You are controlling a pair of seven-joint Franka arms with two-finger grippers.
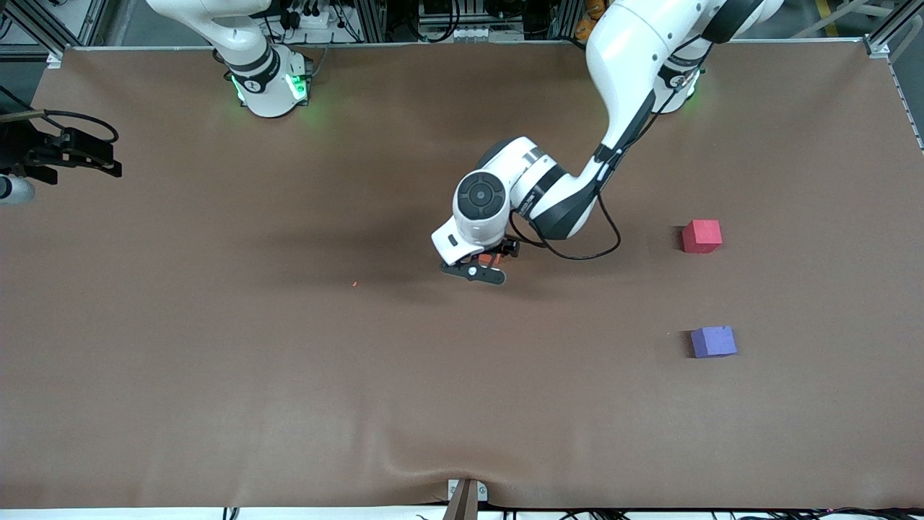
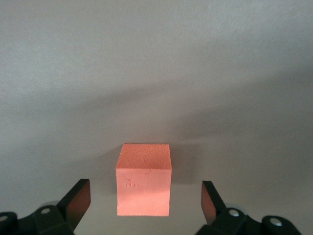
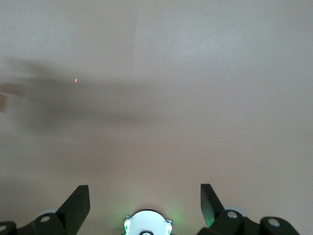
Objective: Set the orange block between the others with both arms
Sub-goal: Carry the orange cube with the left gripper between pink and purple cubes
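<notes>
The orange block (image 2: 144, 178) stands on the brown table near its middle, mostly hidden under the left hand in the front view (image 1: 494, 258). My left gripper (image 2: 145, 188) is above it and open, with a gap between the block and each finger. It shows in the front view too, as the left gripper (image 1: 489, 263). The others lie toward the left arm's end: a pinkish-red cube (image 1: 702, 236) and, nearer the front camera, a purple-blue cube (image 1: 713, 341). My right gripper (image 3: 144, 188) waits open and empty, high over the table, off to the side of its own green-lit base (image 3: 146, 224).
A tiny orange speck (image 1: 354, 284) lies on the table mat, toward the right arm's end from the orange block. The black device with cables (image 1: 68, 153) at the right arm's end in the front view is my right gripper. A metal bracket (image 1: 465, 495) clamps the near edge.
</notes>
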